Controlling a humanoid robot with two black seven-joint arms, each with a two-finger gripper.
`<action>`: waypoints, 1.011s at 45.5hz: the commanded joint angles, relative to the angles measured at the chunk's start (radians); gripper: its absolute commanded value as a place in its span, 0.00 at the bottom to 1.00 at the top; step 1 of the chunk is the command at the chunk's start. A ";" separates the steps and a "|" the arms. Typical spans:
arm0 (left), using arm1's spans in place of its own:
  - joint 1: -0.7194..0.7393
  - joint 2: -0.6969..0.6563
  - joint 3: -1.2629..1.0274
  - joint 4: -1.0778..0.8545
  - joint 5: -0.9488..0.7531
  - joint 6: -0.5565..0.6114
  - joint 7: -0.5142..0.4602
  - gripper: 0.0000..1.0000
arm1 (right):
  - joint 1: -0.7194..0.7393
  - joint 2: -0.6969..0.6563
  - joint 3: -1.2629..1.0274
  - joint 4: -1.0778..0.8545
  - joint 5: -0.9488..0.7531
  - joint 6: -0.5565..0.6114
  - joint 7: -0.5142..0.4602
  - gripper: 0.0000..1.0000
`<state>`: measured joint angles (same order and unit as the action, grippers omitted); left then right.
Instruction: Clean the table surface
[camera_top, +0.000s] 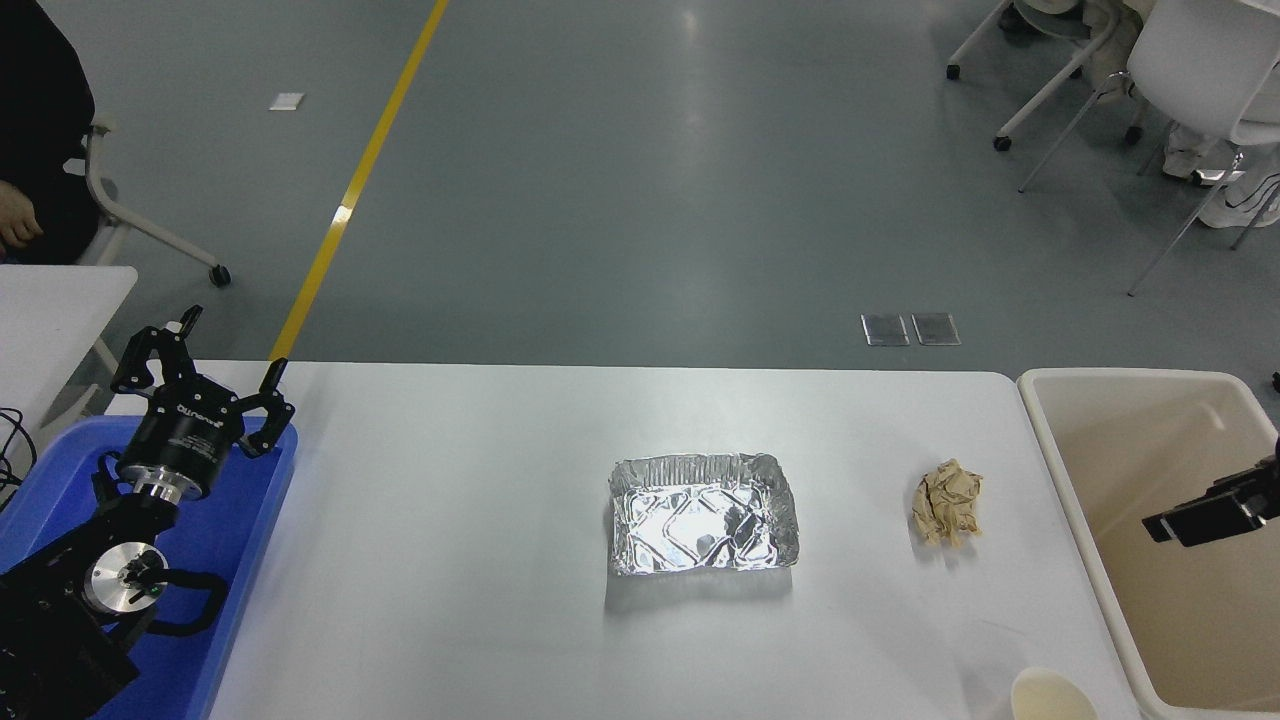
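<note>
The white table surface (450, 520) carries a crumpled silver foil tray (705, 515) near its middle. A wad of crumpled tan paper (948, 502) lies to the tray's right, and a pale paper cup (1052, 696) sits at the front right edge. My left gripper (232, 342) is parked at the lower left above the blue bin (235, 560), open and empty. Only a black end of my right gripper (1208, 516) pokes in from the right edge, above the beige bin (1040, 386) and well right of the paper wad.
A smaller white table (60, 300) stands at the far left, with a seated person (30, 130) behind it. White chairs (1180, 70) stand on the grey floor at the top right. A yellow floor line (360, 170) runs beyond the table.
</note>
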<state>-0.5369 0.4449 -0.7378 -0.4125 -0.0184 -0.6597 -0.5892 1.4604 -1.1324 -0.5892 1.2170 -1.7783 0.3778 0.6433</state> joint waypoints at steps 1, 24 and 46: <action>0.000 0.000 0.000 0.000 0.000 0.000 0.000 1.00 | 0.012 -0.072 -0.001 0.157 -0.133 0.001 0.002 0.99; 0.000 0.000 0.000 0.000 0.000 0.000 0.000 1.00 | -0.025 0.023 0.005 0.190 -0.179 -0.004 0.002 0.99; 0.000 0.000 0.000 0.000 0.000 0.000 0.000 1.00 | -0.107 0.207 -0.003 0.118 -0.161 -0.005 0.001 0.99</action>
<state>-0.5369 0.4448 -0.7378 -0.4126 -0.0184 -0.6597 -0.5891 1.3986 -0.9981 -0.5896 1.3706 -1.9402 0.3732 0.6444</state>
